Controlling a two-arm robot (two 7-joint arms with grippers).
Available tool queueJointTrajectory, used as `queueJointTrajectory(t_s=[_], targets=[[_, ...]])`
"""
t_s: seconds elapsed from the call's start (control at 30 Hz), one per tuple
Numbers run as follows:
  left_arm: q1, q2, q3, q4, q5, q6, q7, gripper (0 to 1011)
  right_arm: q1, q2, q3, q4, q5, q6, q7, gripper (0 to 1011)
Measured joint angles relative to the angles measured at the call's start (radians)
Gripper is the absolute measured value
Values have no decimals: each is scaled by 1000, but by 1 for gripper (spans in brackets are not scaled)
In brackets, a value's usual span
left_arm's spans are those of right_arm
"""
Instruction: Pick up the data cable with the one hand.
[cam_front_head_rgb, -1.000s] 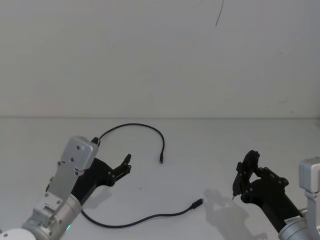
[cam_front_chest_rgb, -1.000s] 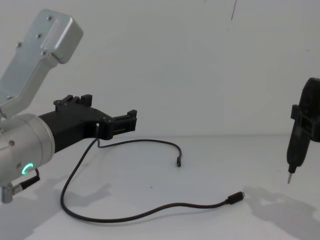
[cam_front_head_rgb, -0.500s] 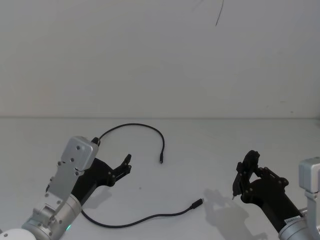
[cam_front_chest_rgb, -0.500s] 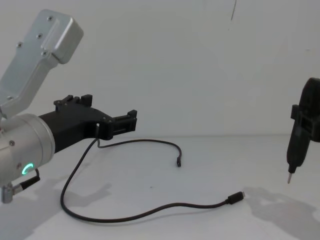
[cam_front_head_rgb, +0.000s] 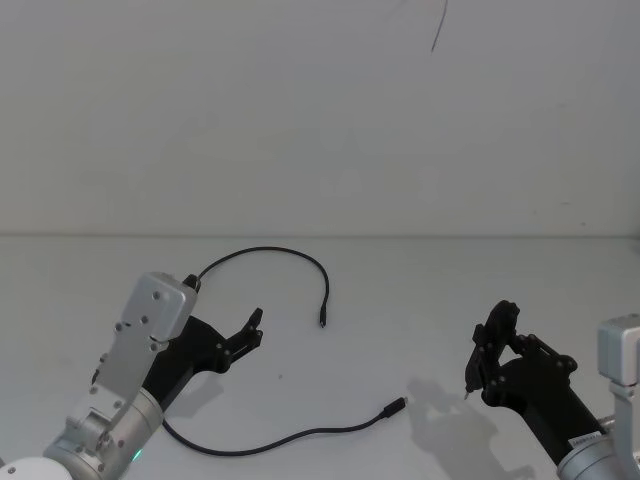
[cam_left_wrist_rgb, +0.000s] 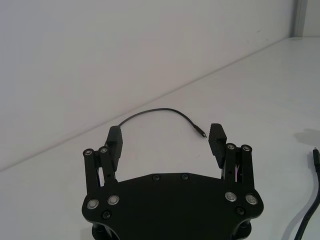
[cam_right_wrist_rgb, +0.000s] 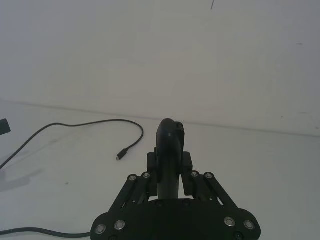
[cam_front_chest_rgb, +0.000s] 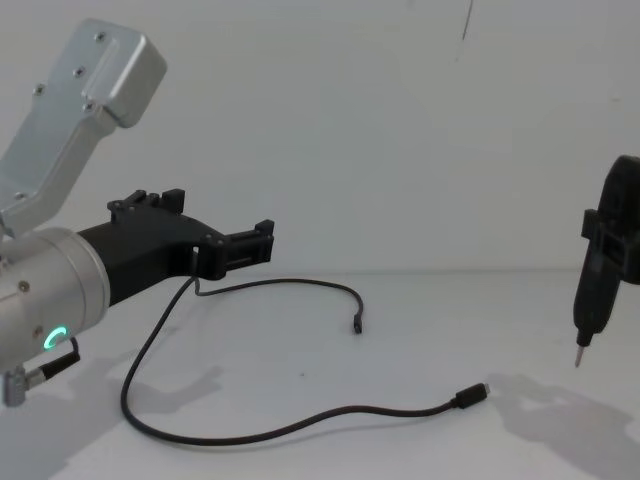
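Observation:
The data cable (cam_front_head_rgb: 290, 436) lies in a long loop on the white table. Its silver-tipped plug (cam_front_head_rgb: 398, 404) rests near the middle and its other plug (cam_front_head_rgb: 322, 322) farther back. My left gripper (cam_front_head_rgb: 251, 329) hovers open above the table, over the stretch of cable at the left, with nothing between its fingers. The left wrist view shows the left gripper (cam_left_wrist_rgb: 166, 140) with its jaws wide apart, and the cable (cam_left_wrist_rgb: 155, 111) arcs beyond them. At the right, my right gripper (cam_front_head_rgb: 487, 348) is shut on a black pen-like tool (cam_right_wrist_rgb: 170, 140) whose metal tip (cam_front_chest_rgb: 577, 358) points down.
The white table (cam_front_head_rgb: 420, 290) runs back to a plain white wall (cam_front_head_rgb: 300, 120) with a thin dark mark (cam_front_head_rgb: 438, 30) high up. Bare tabletop lies between the two arms and behind the cable.

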Motion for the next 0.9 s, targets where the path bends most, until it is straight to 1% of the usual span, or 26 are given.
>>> queueJointTrajectory(t_s=[0.73, 0.9], targets=[[0, 0, 0, 0, 0, 0, -1, 1001, 0, 0, 0, 0, 0, 0, 0, 263], [1, 5, 3, -8, -1, 4, -20, 1001, 0, 0, 0, 0, 0, 0, 0, 263]])
